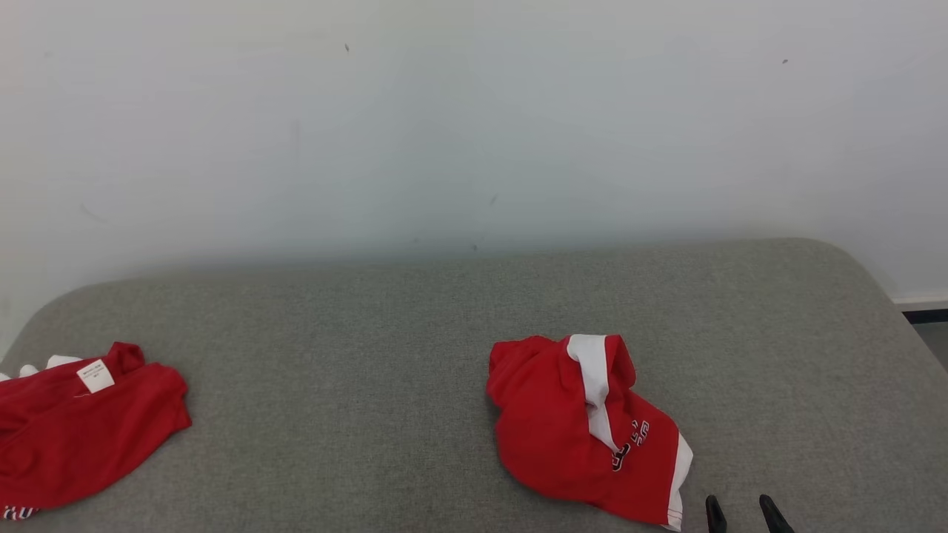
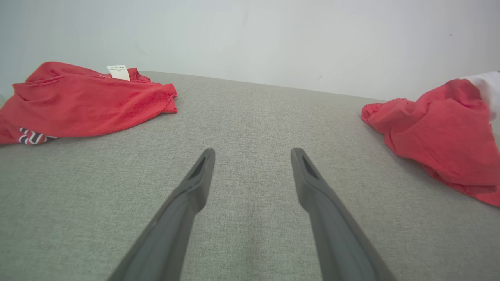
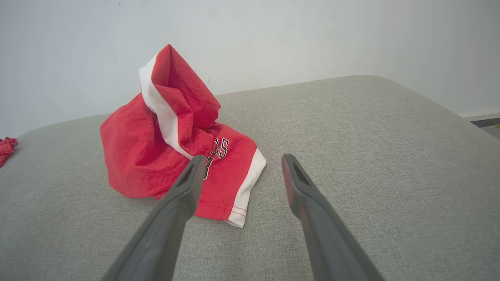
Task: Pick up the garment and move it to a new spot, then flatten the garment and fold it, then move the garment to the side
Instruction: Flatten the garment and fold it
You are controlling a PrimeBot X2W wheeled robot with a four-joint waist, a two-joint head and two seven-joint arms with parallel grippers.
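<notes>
A crumpled red garment [image 1: 563, 429] with white stripes and black lettering lies in a heap right of centre on the grey cushioned surface [image 1: 355, 355]. In the right wrist view the garment [image 3: 156, 156] bunches up into a peak, just ahead and left of my right gripper [image 3: 243, 159], which is open and holds nothing. The right gripper [image 1: 743, 511] shows as two dark tips close to the heap's lower right corner. My left gripper [image 2: 253, 152] hovers open over bare fabric, with the garment [image 2: 441, 136] off to its right.
A second red garment [image 1: 74, 422] with a white label lies at the left edge of the surface, also seen as a red pile [image 2: 86, 101] in the left wrist view. A pale wall [image 1: 474, 133] rises behind. The surface's rounded right corner [image 1: 852, 259] drops to the floor.
</notes>
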